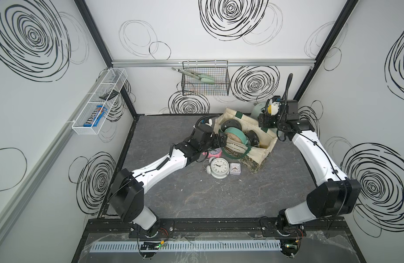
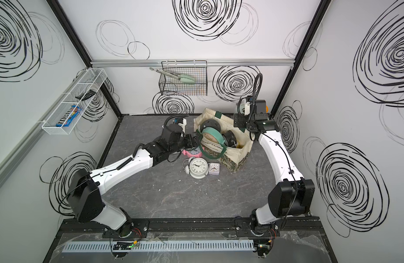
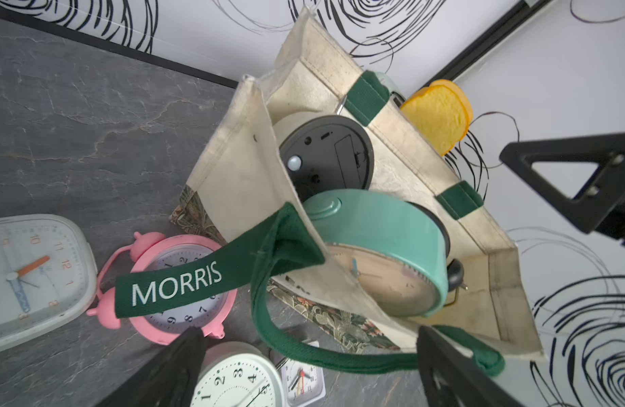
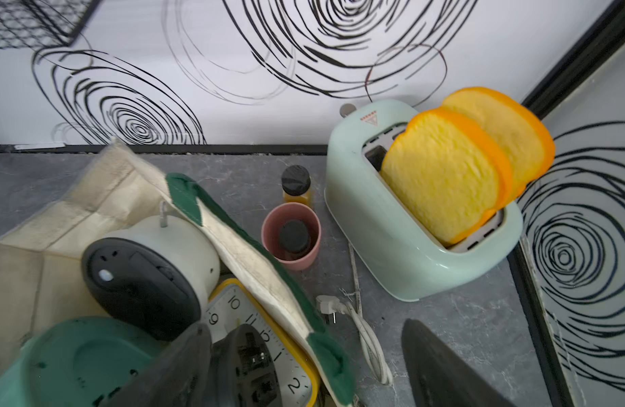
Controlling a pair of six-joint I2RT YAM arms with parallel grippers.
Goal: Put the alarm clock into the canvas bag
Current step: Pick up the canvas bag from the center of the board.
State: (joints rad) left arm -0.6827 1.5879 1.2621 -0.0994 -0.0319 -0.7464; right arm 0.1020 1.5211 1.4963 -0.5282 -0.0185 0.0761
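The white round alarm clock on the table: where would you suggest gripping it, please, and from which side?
Likely from above: the white round alarm clock lies face up. Pinch its rim front to back: its bells jut from one side, the small square clock crowds the other.

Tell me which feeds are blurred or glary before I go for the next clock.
Top views: evenly lit, no glare, everything fairly sharp. Left wrist: canvas bag sharp, gripper fingers blurred. Right wrist: mint clock out of focus up close, toaster clearer.
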